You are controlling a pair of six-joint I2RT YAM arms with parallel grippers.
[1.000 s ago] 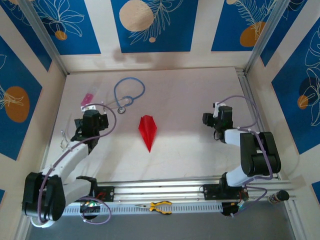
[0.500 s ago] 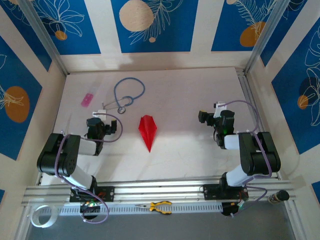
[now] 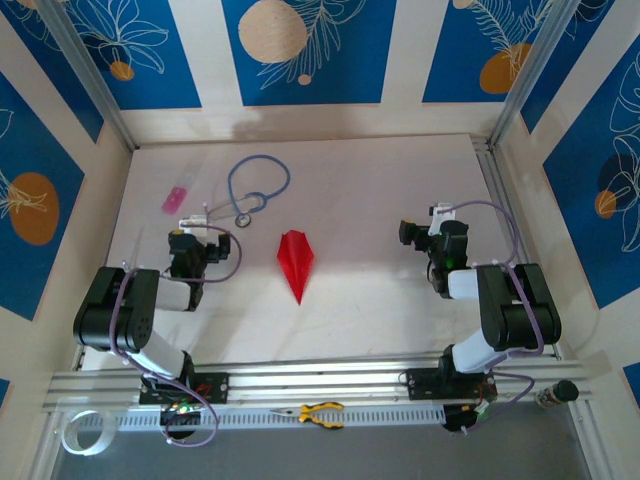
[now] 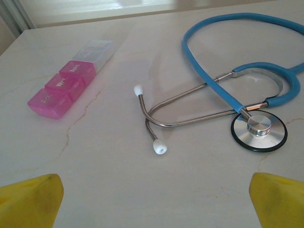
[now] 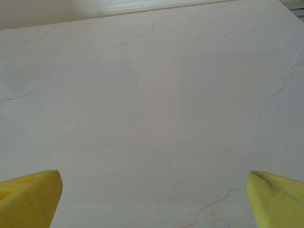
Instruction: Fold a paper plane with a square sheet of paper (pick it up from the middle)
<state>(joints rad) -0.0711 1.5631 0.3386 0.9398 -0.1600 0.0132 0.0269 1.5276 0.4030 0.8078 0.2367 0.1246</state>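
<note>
Both arms sit low at the sides of the surface (image 3: 380,180). The left gripper (image 3: 184,240) is spread wide with nothing between its yellow fingers (image 4: 28,199), and the right gripper (image 3: 410,233) is just as wide and just as empty. Between them, well apart from either, we see the paper plane (image 3: 295,260): a slim red dart lying flat near the middle of the surface, its sharp tip pointing toward the arms' bases and a crease running down its length.

Just ahead of the left gripper lie a blue stethoscope (image 4: 259,128) and, farther left, a pink pill box (image 4: 61,85). Neither touches the plane. The right gripper faces bare marble. A pair of yellow-handled pliers (image 3: 320,412) rests on the rail at the near edge.

We judge the folding finished: no square sheet remains, only the dart, and nothing is held. In our view the next move calls for little beyond keeping both grippers off the plane and leaving the stethoscope alone as the arms settle.
</note>
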